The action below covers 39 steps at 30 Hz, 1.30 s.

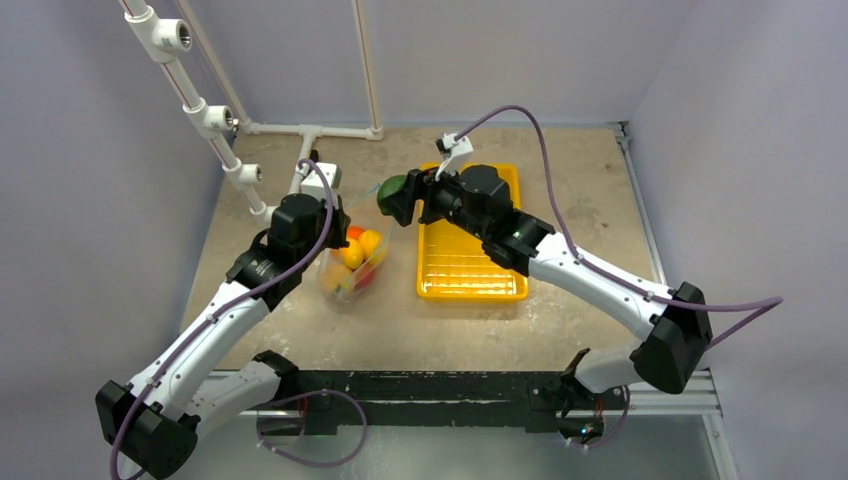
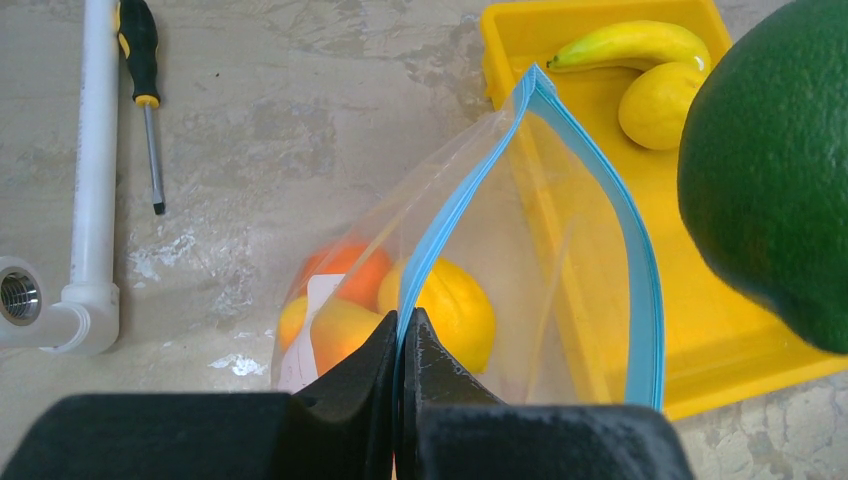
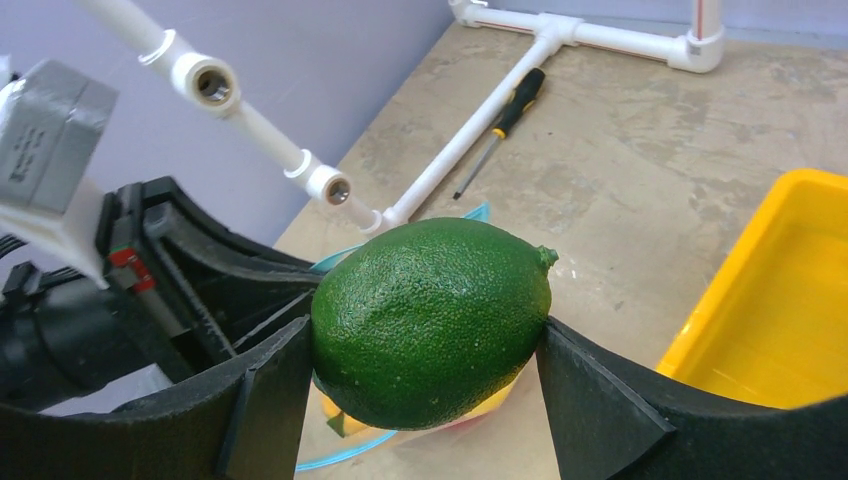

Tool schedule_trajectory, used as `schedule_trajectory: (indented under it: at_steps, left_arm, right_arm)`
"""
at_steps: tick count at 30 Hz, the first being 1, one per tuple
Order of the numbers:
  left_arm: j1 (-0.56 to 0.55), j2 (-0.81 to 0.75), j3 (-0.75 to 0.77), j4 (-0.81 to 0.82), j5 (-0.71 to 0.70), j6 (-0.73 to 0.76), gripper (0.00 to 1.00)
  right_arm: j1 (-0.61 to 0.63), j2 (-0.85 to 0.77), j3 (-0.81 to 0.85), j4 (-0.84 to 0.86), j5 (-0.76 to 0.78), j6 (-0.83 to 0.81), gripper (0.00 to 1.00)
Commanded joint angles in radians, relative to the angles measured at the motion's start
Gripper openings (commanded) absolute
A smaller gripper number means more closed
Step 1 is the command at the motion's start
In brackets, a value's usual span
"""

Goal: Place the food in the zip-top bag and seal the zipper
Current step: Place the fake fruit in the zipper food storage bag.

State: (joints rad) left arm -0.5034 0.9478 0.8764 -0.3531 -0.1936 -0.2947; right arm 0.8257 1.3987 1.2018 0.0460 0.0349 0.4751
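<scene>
The clear zip-top bag (image 1: 350,268) stands open on the table with its teal-blue zipper (image 2: 455,205) spread wide. Orange and yellow toy fruits (image 2: 452,310) lie inside it. My left gripper (image 2: 405,335) is shut on the near zipper edge and holds the mouth up. My right gripper (image 3: 425,345) is shut on a dark green lime (image 3: 430,318) and holds it in the air just above and right of the bag's mouth; the lime also shows in the top view (image 1: 392,190) and the left wrist view (image 2: 775,170). A banana (image 2: 630,45) and a lemon (image 2: 660,100) lie in the yellow tray (image 2: 720,340).
The yellow tray (image 1: 470,275) sits right of the bag, partly under my right arm. A white pipe frame (image 1: 310,130) stands at the back left, with a black-and-yellow screwdriver (image 2: 140,60) beside it. Walls close in the left, back and right sides.
</scene>
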Motion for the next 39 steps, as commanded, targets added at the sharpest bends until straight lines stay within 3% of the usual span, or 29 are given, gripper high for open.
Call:
schedule_trajectory:
  at_steps: [1, 15, 20, 26, 32, 39]
  left_arm:
    - [0.005, -0.012, 0.003, 0.034, 0.002, 0.002, 0.0]
    - [0.005, -0.015, 0.003, 0.035, -0.001, 0.002, 0.0]
    - [0.006, -0.017, 0.003, 0.035, -0.003, 0.001, 0.0]
    - [0.005, -0.018, 0.004, 0.034, -0.004, 0.001, 0.0]
    - [0.005, -0.018, 0.005, 0.034, -0.004, 0.002, 0.0]
    - [0.005, -0.018, 0.004, 0.034, -0.006, 0.002, 0.0]
  right_arm:
    - [0.043, -0.021, 0.057, 0.058, 0.006, -0.064, 0.39]
    - [0.141, 0.128, 0.143, -0.007, 0.132, -0.121, 0.46]
    - [0.167, 0.164, 0.148, -0.02, 0.179, -0.133, 0.56]
    - [0.18, 0.188, 0.154, -0.038, 0.231, -0.127, 0.79]
    - [0.181, 0.189, 0.161, -0.033, 0.241, -0.122, 0.94]
    - [0.182, 0.18, 0.177, -0.028, 0.241, -0.112, 0.99]
